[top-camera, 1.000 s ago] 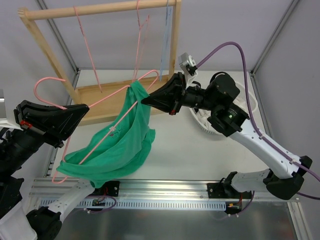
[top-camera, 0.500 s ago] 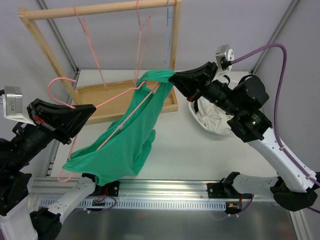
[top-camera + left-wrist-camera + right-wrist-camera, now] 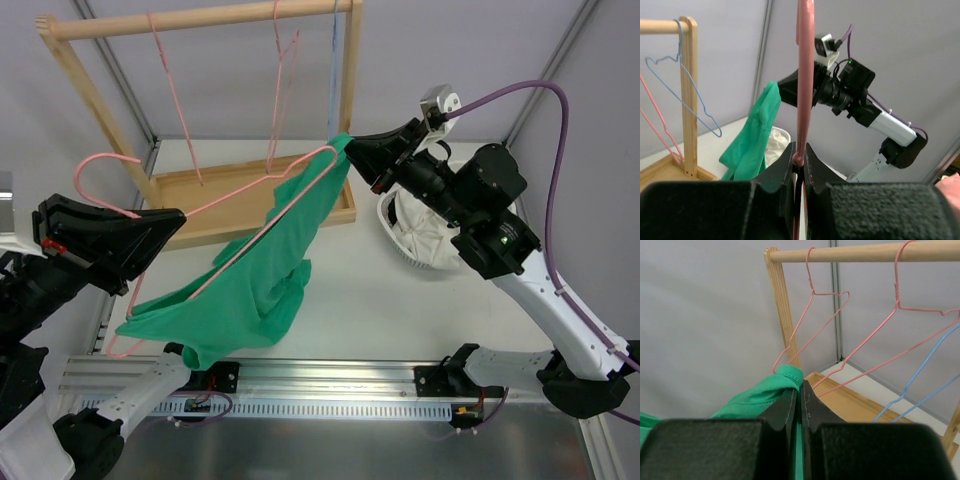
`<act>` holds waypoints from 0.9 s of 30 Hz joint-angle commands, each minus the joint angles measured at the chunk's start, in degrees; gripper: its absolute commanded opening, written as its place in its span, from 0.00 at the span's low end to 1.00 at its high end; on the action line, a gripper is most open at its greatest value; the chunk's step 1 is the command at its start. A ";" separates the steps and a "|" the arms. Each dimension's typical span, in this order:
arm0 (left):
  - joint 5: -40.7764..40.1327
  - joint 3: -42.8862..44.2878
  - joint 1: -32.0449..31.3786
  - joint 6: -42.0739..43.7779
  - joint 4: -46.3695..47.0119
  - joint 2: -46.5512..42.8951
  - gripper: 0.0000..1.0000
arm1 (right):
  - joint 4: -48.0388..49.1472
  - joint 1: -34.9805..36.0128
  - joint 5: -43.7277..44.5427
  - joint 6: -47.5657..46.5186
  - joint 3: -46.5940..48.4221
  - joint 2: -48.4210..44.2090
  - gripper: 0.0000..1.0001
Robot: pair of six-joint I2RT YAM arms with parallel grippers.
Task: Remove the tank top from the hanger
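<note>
**A:** Top view, go.

**B:** Left tool [image 3: 172, 217] is clenched on the pink hanger [image 3: 240, 187] below its hook and holds it in the air over the left edge of the surface [image 3: 400, 300]. Right tool [image 3: 348, 152] pinches the top end of the green tank top [image 3: 255, 275] at the hanger's far shoulder, just beside the wooden rack [image 3: 200, 18] post. Can't tell if the strap is off the wire.

**A:** Rest of the garment?

**B:** It drapes along the wire, with the low hem near the front rail. White basket [image 3: 420, 240] sits under the right arm. Bare surface shows between the garment and the basket.

**A:** Left wrist?

**B:** Jaws are closed tight on the pink wire, which runs straight up the frame. The tank top hangs beyond, against the right arm. A blue hanger [image 3: 678, 45] is on the rack at left, well apart.

**A:** Right wrist?

**B:** Jaws are clamped on a green fold. Spare pink hangers [image 3: 830, 293] hang from the rack bar just behind the fold.
</note>
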 commanded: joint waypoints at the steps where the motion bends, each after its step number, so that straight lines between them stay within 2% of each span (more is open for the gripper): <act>1: -2.89 3.33 -0.60 -0.90 2.73 2.46 0.03 | 0.43 -0.36 -0.67 1.91 0.12 -0.78 0.00; 6: -11.85 4.38 -0.51 1.21 2.73 4.92 0.03 | -5.29 0.60 -6.73 4.82 -1.02 -0.25 0.00; 16: -18.79 6.06 -0.51 4.55 2.90 11.25 0.04 | -10.21 14.21 -12.19 2.45 -1.37 6.95 0.00; 24: -25.13 -0.70 -0.60 7.27 2.82 8.89 0.04 | -13.64 17.39 -14.21 -1.60 -11.12 10.37 0.00; 25: -25.40 -1.23 -0.60 7.28 2.90 8.36 0.04 | -14.08 17.57 -14.99 -1.68 -11.56 10.91 0.01; 27: -25.40 -2.11 -0.51 7.10 2.90 7.74 0.04 | -14.26 17.83 -17.28 -1.16 -12.45 11.61 0.09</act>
